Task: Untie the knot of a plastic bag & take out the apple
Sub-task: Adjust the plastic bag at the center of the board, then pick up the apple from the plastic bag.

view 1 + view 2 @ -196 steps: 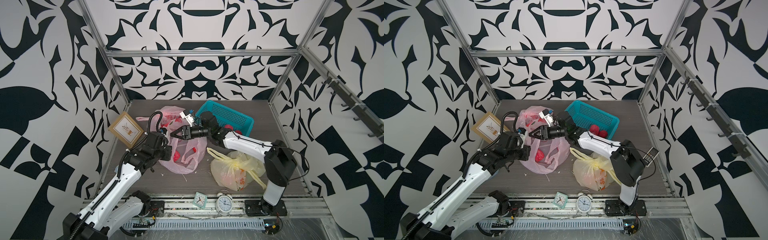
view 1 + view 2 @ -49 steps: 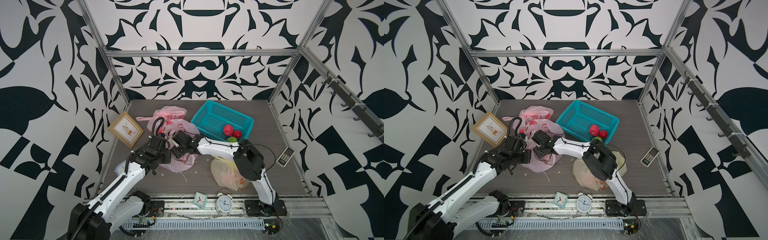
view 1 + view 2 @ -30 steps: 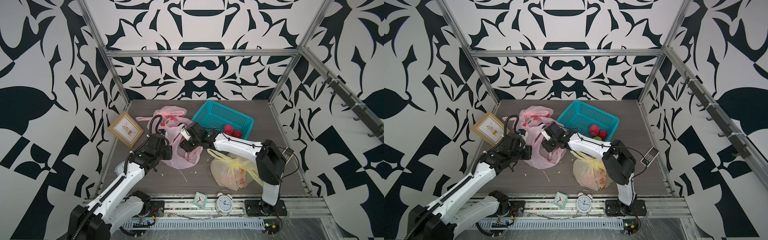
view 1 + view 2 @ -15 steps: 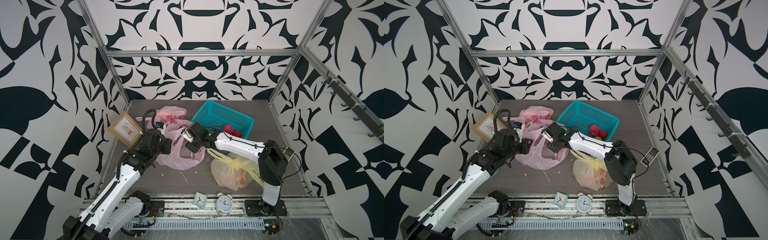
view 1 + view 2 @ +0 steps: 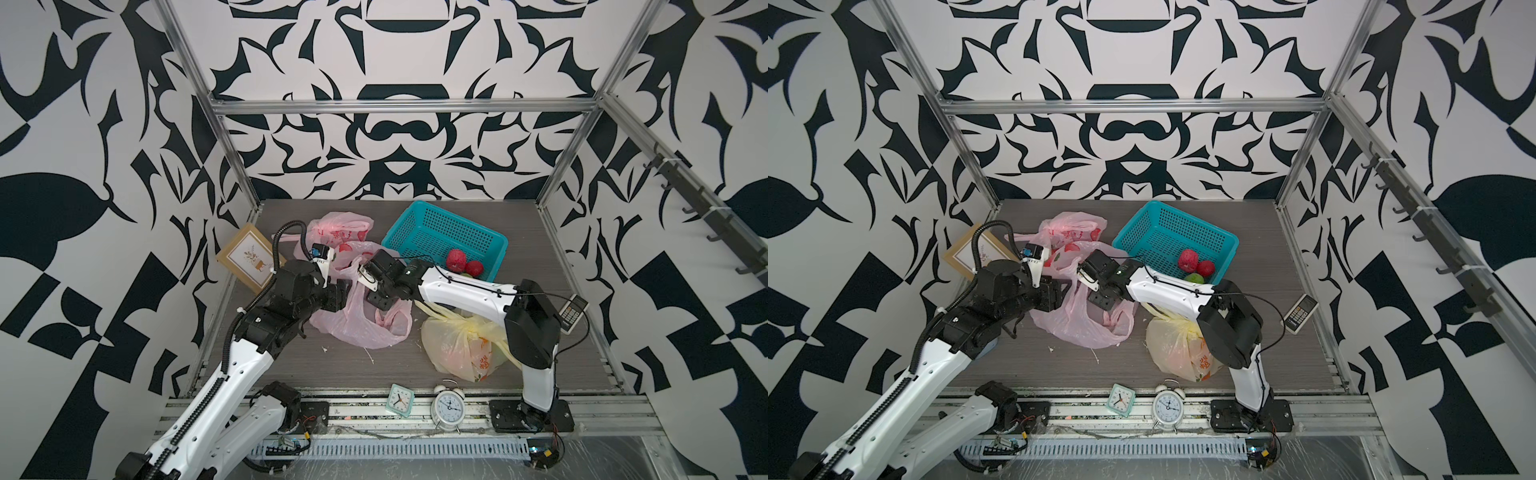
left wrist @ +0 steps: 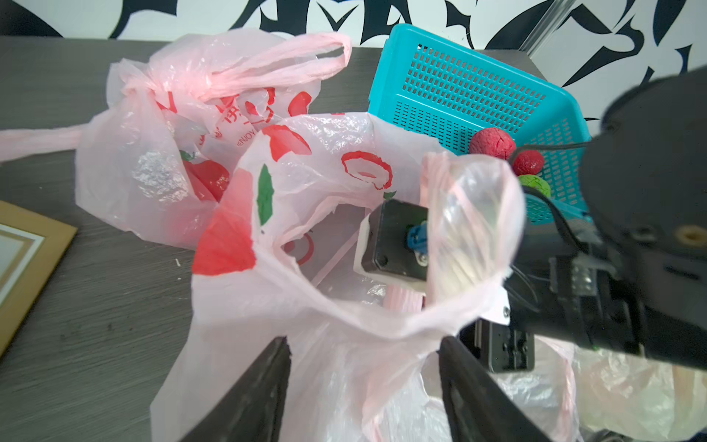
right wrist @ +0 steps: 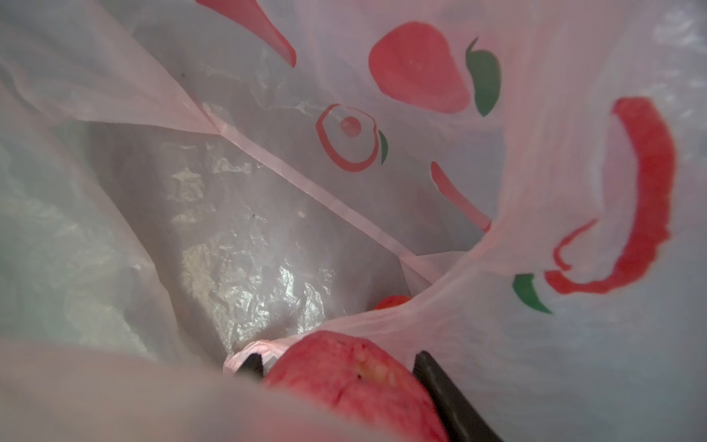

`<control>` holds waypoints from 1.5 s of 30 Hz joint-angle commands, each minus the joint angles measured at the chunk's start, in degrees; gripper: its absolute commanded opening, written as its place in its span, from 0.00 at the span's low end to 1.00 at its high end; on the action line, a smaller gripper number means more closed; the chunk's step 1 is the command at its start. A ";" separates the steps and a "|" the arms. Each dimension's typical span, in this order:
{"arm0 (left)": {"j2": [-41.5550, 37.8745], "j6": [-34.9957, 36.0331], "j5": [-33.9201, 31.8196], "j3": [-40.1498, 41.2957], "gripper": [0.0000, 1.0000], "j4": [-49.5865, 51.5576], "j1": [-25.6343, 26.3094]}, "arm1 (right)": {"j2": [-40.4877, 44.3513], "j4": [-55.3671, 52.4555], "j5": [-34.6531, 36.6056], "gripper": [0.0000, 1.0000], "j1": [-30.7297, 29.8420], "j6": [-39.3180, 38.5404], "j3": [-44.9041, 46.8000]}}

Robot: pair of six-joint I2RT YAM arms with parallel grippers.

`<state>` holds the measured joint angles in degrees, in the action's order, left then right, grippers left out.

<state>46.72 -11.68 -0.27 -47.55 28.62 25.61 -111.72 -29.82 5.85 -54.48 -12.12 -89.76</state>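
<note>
The pink plastic bag (image 5: 361,328) lies open in the middle of the table in both top views, also (image 5: 1084,328). My right gripper (image 5: 380,297) reaches into its mouth. In the right wrist view the right gripper (image 7: 338,361) is shut on a red apple (image 7: 355,382), with the bag's inside (image 7: 267,191) all around. My left gripper (image 5: 340,291) stands at the bag's left rim. The left wrist view shows the left gripper (image 6: 363,344) open, with loose pink film (image 6: 344,375) draped between the jaws. No knot shows on this bag.
A second pink bag (image 5: 340,228), tied shut, sits behind. A teal basket (image 5: 444,237) with red fruit (image 5: 456,259) stands at the back right. A yellow bag (image 5: 461,345) lies under the right arm. A picture frame (image 5: 245,257) is at the left, clocks (image 5: 448,405) at the front, a calculator (image 5: 572,307) at the right.
My left gripper has gone from shut to open, letting go of the bag's rim, and it rose a little. The right gripper stays in the bag, shut on the apple.
</note>
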 commanded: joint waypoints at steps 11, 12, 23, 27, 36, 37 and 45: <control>2.01 3.68 5.06 -3.51 0.75 -2.87 -0.21 | 1.33 -1.00 2.06 0.51 -0.01 -0.11 -1.41; 2.75 4.50 5.11 -3.90 0.75 -2.95 -0.21 | 1.41 -1.04 2.06 0.51 0.05 -0.15 -1.39; 9.30 9.84 3.32 -6.32 0.25 -3.66 -0.21 | 1.76 -0.45 1.23 0.49 0.04 -0.01 -0.78; 10.23 9.67 0.09 -5.99 0.11 -4.42 -0.21 | 2.83 -0.07 0.76 0.48 -0.01 -0.01 0.14; 9.36 10.31 -12.21 -4.38 0.00 -11.89 -0.34 | 5.07 1.79 -0.61 0.47 -0.08 -0.81 3.87; 9.48 10.32 -11.96 -4.56 0.00 -12.48 -0.45 | 5.19 1.90 -0.26 0.47 -0.19 -0.81 4.11; 10.93 7.67 -8.90 -2.95 0.00 -9.20 -0.47 | 12.00 10.33 -3.27 0.47 -0.19 0.35 7.81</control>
<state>58.22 -2.35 -10.00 -52.03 18.92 25.39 -104.55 -25.26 4.47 -54.48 -12.34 -82.26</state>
